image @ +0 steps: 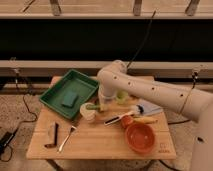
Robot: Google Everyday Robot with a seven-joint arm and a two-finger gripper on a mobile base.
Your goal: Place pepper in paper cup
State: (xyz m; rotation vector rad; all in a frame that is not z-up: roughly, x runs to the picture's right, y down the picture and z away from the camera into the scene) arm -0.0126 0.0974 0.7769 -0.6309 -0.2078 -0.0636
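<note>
The cream-white paper cup (88, 113) stands upright near the middle of the wooden table (100, 147). The dark green pepper (92, 106) lies roughly level across the cup's top, its left end over the opening. My gripper (101, 105) is just right of the cup's rim, at the end of the white arm (145, 89) that reaches in from the right, and is shut on the pepper's right end. I cannot tell whether the pepper touches the rim.
A green tray (56, 95) holding a green sponge (70, 99) sits at the back left. A small light-green cup (121, 96), a blue cloth (148, 107), a yellow banana-like item (146, 120), a knife (116, 119) and an orange bowl (140, 137) are at the right. A fork (66, 139) and a dark brown object (51, 135) are at the front left.
</note>
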